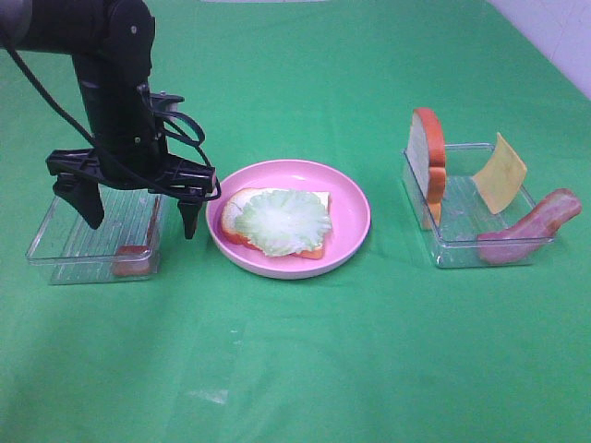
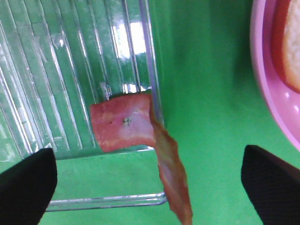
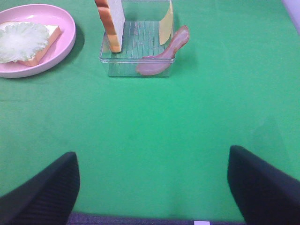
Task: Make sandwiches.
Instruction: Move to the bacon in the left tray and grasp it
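A white bread slice (image 1: pixel 319 247) lies on the round pink plate (image 1: pixel 355 217) with a pale green lettuce leaf (image 1: pixel 282 221) on top. My left gripper (image 1: pixel 140 221) hangs open over the left clear tray (image 1: pixel 55 254), its fingers straddling the tray's right end. Below it a bacon strip (image 2: pixel 126 126) drapes over the tray wall, untouched; the left gripper (image 2: pixel 150 187) holds nothing. The right tray (image 1: pixel 462 249) carries an upright bread slice (image 1: pixel 429 161), a yellow cheese square (image 1: pixel 499 171) and another bacon strip (image 1: pixel 531 231). My right gripper (image 3: pixel 152 187) stands open and empty, well short of that tray (image 3: pixel 136 65).
Green cloth covers the whole table. The pink plate (image 2: pixel 267 70) sits just right of the left tray, close to my left gripper's outer finger (image 1: pixel 189 221). A pale wall shows at the far right corner.
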Controlling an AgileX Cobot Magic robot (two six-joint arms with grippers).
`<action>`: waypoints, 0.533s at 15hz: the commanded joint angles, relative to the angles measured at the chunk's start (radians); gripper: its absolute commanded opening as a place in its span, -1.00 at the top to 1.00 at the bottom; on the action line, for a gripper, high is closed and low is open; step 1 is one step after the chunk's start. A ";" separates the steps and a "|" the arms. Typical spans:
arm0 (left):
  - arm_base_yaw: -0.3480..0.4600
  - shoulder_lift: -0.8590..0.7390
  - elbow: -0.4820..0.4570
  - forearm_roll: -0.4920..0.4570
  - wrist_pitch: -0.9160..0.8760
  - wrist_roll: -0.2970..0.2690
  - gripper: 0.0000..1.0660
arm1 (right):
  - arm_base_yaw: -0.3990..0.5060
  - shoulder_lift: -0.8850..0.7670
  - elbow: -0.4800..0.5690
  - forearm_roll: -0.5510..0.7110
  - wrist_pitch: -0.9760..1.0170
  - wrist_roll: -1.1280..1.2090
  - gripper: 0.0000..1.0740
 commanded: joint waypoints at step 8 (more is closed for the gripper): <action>-0.001 0.001 0.003 -0.026 0.009 -0.049 0.04 | -0.006 -0.025 0.002 -0.001 -0.010 0.004 -0.58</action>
